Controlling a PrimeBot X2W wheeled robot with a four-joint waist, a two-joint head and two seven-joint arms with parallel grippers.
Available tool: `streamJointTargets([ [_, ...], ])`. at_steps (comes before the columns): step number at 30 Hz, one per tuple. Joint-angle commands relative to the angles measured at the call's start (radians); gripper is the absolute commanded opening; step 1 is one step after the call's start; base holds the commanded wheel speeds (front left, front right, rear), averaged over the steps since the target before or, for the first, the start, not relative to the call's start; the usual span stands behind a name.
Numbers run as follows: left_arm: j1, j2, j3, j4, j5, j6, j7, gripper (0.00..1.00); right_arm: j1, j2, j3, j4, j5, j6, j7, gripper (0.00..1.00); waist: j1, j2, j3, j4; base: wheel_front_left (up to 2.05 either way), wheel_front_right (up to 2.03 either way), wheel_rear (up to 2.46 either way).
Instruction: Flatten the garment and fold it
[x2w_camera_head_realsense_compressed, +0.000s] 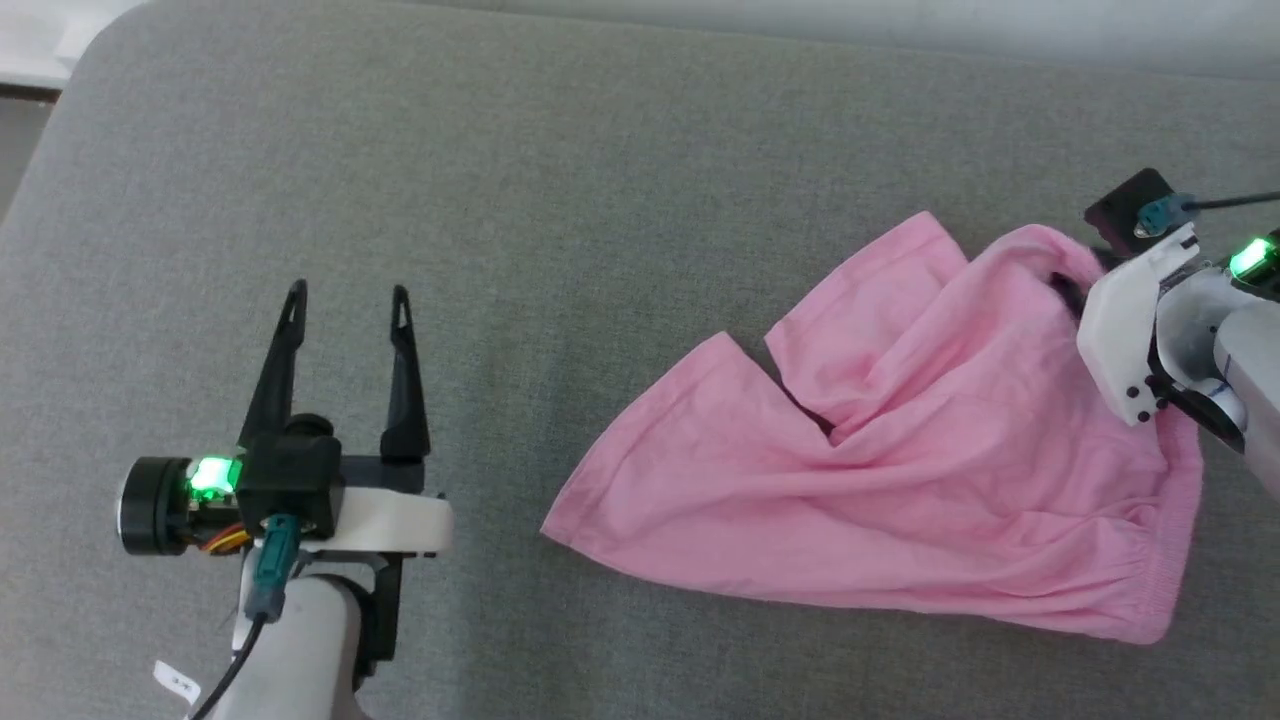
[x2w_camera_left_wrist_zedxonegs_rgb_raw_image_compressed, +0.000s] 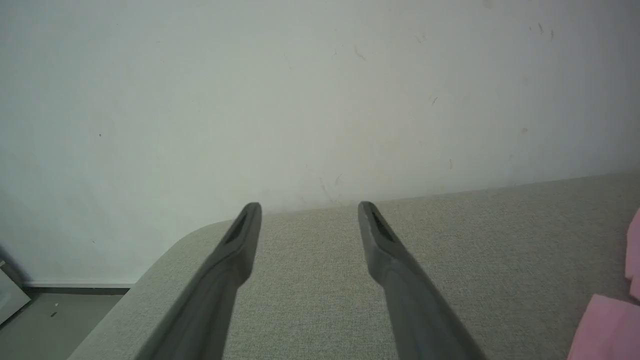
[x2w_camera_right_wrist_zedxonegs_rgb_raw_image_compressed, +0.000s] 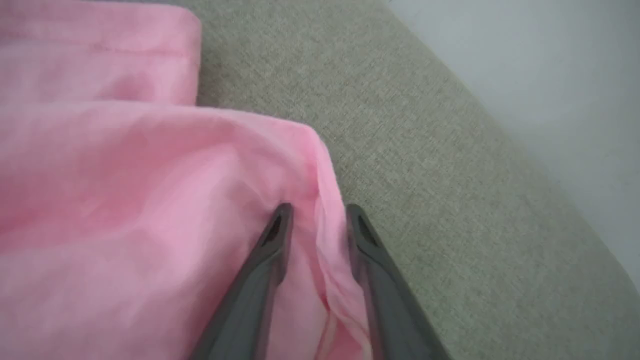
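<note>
The garment (x2w_camera_head_realsense_compressed: 900, 460) is a light pink pair of shorts lying crumpled on the right half of the grey cushion (x2w_camera_head_realsense_compressed: 600, 200), waistband to the right and both legs pointing left. Its far right corner is bunched up around my right gripper (x2w_camera_right_wrist_zedxonegs_rgb_raw_image_compressed: 317, 212). In the right wrist view the jaws stand partly apart, with the edge of the garment (x2w_camera_right_wrist_zedxonegs_rgb_raw_image_compressed: 150, 175) running between the fingers. My left gripper (x2w_camera_head_realsense_compressed: 347, 300) is open and empty over bare cushion, well to the left of the shorts. The left wrist view catches a pink edge of the garment (x2w_camera_left_wrist_zedxonegs_rgb_raw_image_compressed: 605, 325) at its lower right.
The cushion's rounded far left corner (x2w_camera_left_wrist_zedxonegs_rgb_raw_image_compressed: 200, 235) meets a pale wall (x2w_camera_left_wrist_zedxonegs_rgb_raw_image_compressed: 300, 100), with floor below it at the left. The cushion's far edge (x2w_camera_right_wrist_zedxonegs_rgb_raw_image_compressed: 475, 100) runs well beyond my right gripper. Bare fabric lies between my left gripper and the shorts.
</note>
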Motion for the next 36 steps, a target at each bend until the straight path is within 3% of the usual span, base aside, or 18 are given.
streamJointTargets([
  [1,0.008,0.016,0.004,0.008,-0.002,-0.014,-0.005,1.00,0.000,-0.002,0.007,0.006,-0.007,0.005,-0.055,1.00,-0.0001,-0.0001,-0.056,-0.049,0.00,0.00,0.00],
  [6,0.022,0.077,0.001,0.064,-0.018,-0.083,-0.005,1.00,-0.010,-0.008,-0.027,0.007,-0.057,0.005,-0.296,1.00,-0.0001,-0.0001,-0.129,-0.093,0.00,0.00,0.00],
  [10,-0.003,0.136,-0.022,0.142,-0.035,-0.178,0.015,1.00,0.004,-0.016,-0.102,-0.025,-0.096,0.005,-0.370,1.00,-0.0001,-0.0001,-0.180,-0.116,0.00,0.00,0.00],
  [13,-0.040,0.175,-0.051,0.158,-0.051,-0.254,0.089,1.00,0.036,-0.031,-0.227,-0.106,-0.156,0.005,-0.378,1.00,-0.0001,-0.0001,-0.204,-0.129,0.00,0.00,0.00],
  [17,-0.081,0.211,-0.114,0.143,-0.117,-0.311,0.240,1.00,0.180,-0.052,-0.455,-0.280,-0.268,0.005,-0.379,1.00,-0.0001,-0.0001,-0.225,-0.139,0.00,0.00,0.00],
  [20,-0.116,0.255,-0.200,0.115,-0.186,-0.322,0.379,1.00,0.331,-0.036,-0.629,-0.402,-0.370,0.005,-0.379,1.00,-0.0001,-0.0001,-0.238,-0.143,0.00,0.00,0.00],
  [26,-0.213,0.408,-0.484,0.043,-0.440,-0.323,0.667,1.00,0.599,0.069,-0.892,-0.612,-0.539,0.005,-0.379,1.00,-0.0001,-0.0001,-0.245,-0.159,0.00,0.00,0.00],
  [31,-0.302,0.492,-0.638,0.053,-0.609,-0.323,0.830,1.00,0.740,0.148,-0.979,-0.728,-0.619,0.005,-0.352,1.00,-0.0001,-0.0001,-0.243,-0.180,0.00,0.00,0.00],
  [36,-0.376,0.514,-0.748,0.113,-0.739,-0.324,0.940,1.00,0.807,0.192,-1.010,-0.795,-0.648,0.005,-0.323,1.00,-0.0001,-0.0001,-0.227,-0.202,0.00,0.00,0.00],
])
